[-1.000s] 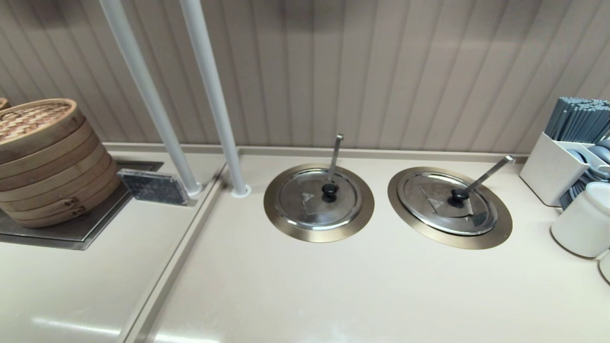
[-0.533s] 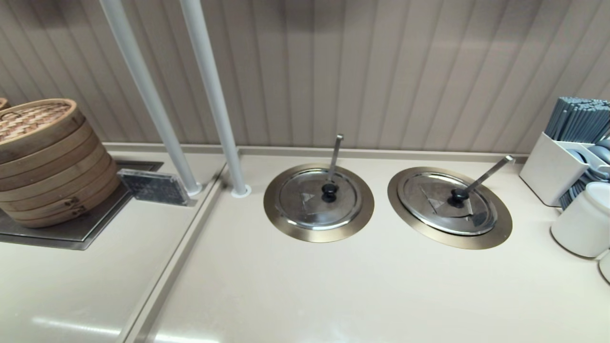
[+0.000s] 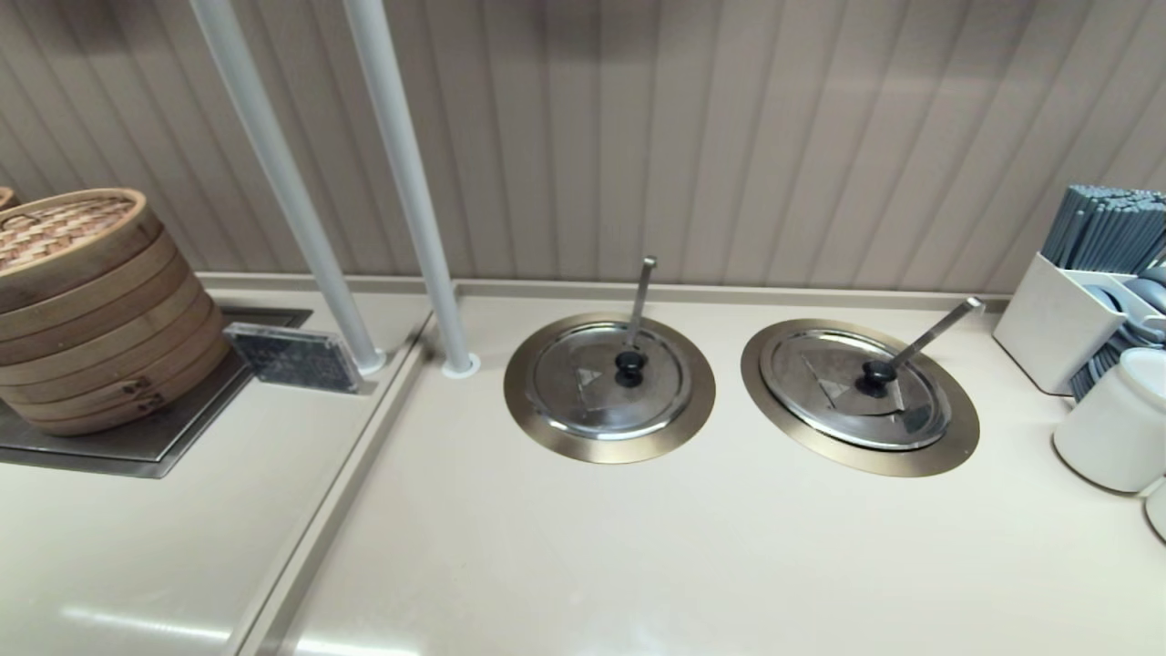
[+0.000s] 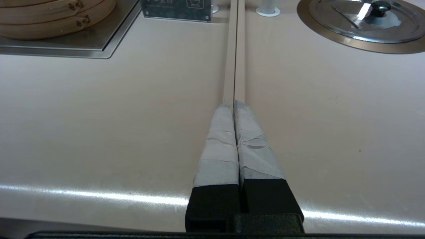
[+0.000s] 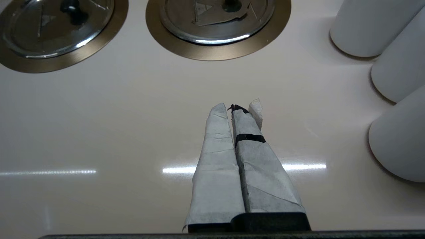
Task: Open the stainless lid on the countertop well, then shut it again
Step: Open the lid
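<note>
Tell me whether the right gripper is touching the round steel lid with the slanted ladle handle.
Apart. The right wrist view shows the right gripper short of the round steel lid, bare countertop between them.

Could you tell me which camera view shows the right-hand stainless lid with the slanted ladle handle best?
The head view: the round shiny stainless lid with black knob appears whole, closed. The right wrist view crops its far edge; the left wrist view misses it.
</note>
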